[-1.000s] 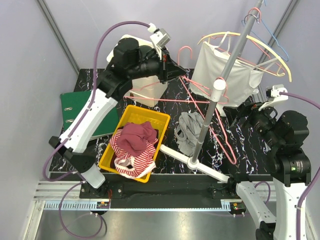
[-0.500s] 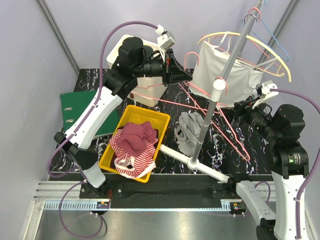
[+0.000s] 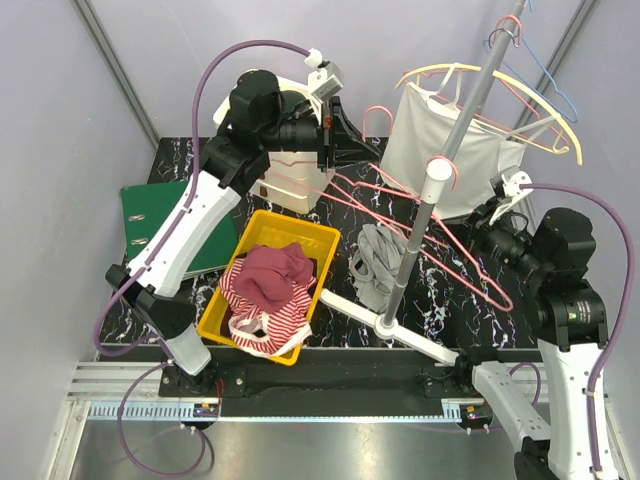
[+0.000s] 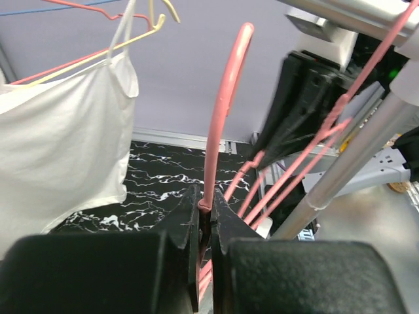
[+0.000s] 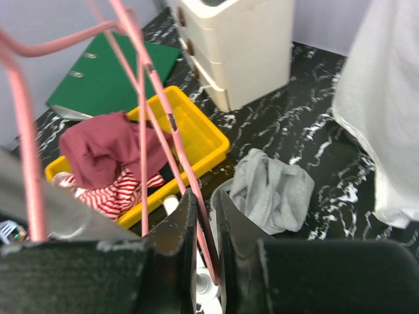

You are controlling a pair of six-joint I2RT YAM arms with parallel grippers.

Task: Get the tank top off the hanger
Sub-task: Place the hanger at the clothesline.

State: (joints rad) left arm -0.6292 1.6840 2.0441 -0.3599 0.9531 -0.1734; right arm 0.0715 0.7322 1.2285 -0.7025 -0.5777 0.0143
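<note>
High over the counter at twelve o'clock, the left fingers pinch a bare pink hanger just below its hook, apparently to hold it clear of the rack pole. At three o'clock the right fingers sit nearly together around a lower pink wire, probably to steady it. The white tank top hangs at one o'clock on a yellow hanger, neither arm touching it and its removal not yet begun.
</note>
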